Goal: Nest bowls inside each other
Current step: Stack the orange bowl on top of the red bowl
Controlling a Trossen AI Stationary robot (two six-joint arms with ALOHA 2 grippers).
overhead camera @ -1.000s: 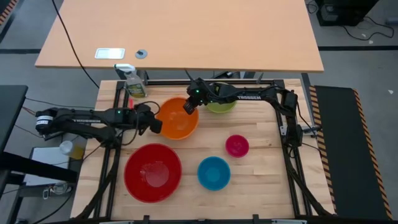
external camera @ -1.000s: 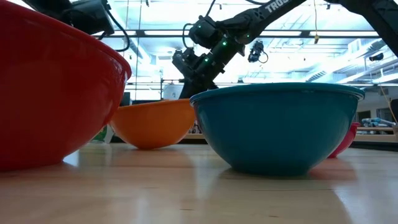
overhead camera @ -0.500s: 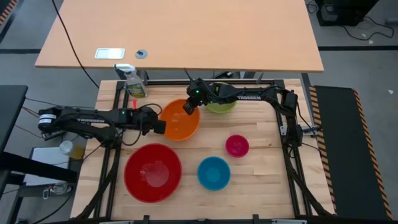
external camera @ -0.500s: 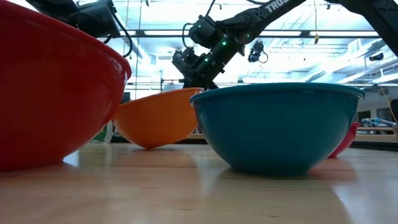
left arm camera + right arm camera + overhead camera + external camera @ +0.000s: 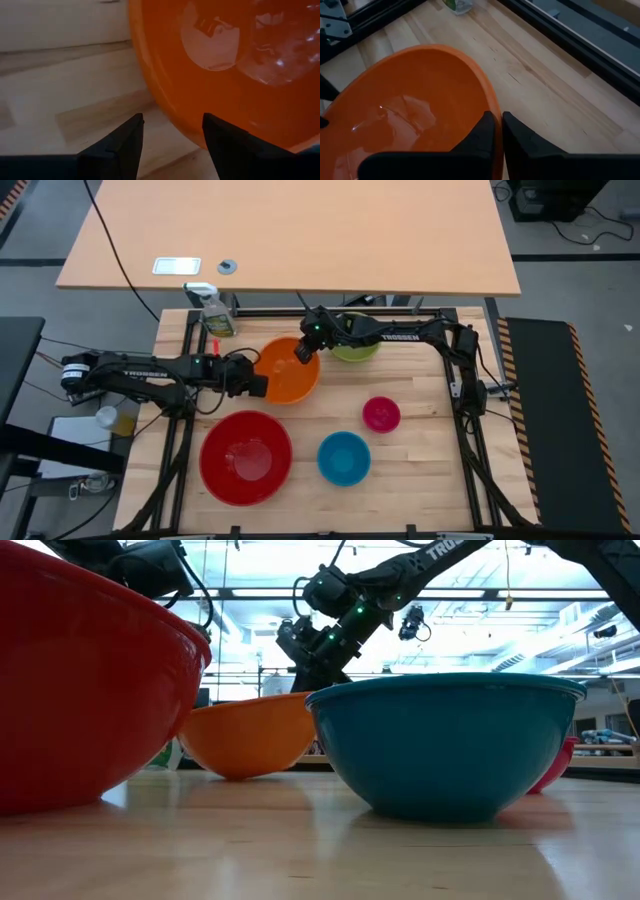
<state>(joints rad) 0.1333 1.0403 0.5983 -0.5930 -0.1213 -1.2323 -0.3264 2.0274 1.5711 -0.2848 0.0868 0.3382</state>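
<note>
The orange bowl point(image 5: 288, 372) stands at the table's far middle. My right gripper point(image 5: 303, 352) is shut on its far right rim. My left gripper point(image 5: 252, 383) is open at the bowl's left side, and the bowl's edge point(image 5: 165, 112) runs between its two fingers. The lime green bowl point(image 5: 358, 348) lies behind my right arm, partly hidden. The pink bowl point(image 5: 381, 414), the blue bowl point(image 5: 343, 458) and the large red bowl point(image 5: 245, 457) rest on their bases nearer the front. My right gripper pinches the orange bowl's rim point(image 5: 492, 107) between its two fingers, one inside the bowl and one outside, slanting down from the far right. The bowl's base stays on the table point(image 5: 240, 775), and the held rim point(image 5: 305, 695) sits a little higher. My left gripper has one finger point(image 5: 225, 135) in front of the bowl's wall; I cannot tell whether it touches.
A spray bottle point(image 5: 213, 312) stands at the far left corner of the table. Bare wood lies between the orange bowl and the pink bowl. The red bowl point(image 5: 90, 690) and the blue bowl point(image 5: 450, 740) fill the front of the low view.
My left gripper has shifted a little toward the orange bowl and has rolled. The bowl's rim on my right gripper's side tipped up half a second ago and has since come partway down; its base has stayed on the table.
</note>
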